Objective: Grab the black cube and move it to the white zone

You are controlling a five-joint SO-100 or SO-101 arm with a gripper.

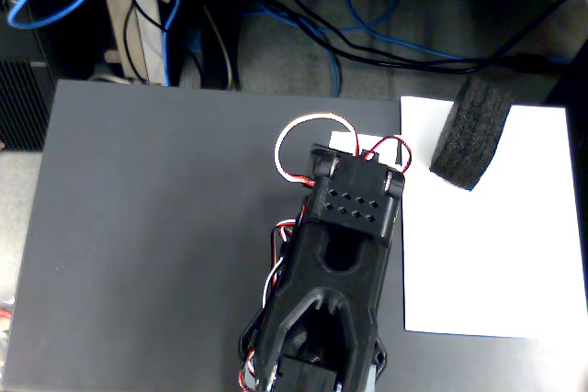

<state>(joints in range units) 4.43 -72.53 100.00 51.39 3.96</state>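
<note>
fixed view of the workspace from above. black cube [471, 131], a rough oblong foam block, lies on the upper left part of the white zone [496, 254], its far end reaching just past the sheet's top edge. the white zone is a flat paper-like sheet laid on the right side of the dark grey mat [156, 227] that covers the surface. the arm [331, 263] stands folded over the mat near the sheet's left edge, apart from the block, with red and white servo wires [303, 135] looping at its upper end. the claw is hidden beneath the arm's body, so whether its fingers are apart or together cannot be told; nothing shows it touching the block. judged from this layout, the placing step appears largely met, the block resting almost wholly on the sheet. any further move would call only for a small nudge inward, or for keeping the arm clear. cables [367, 34] hang behind the surface.
</note>
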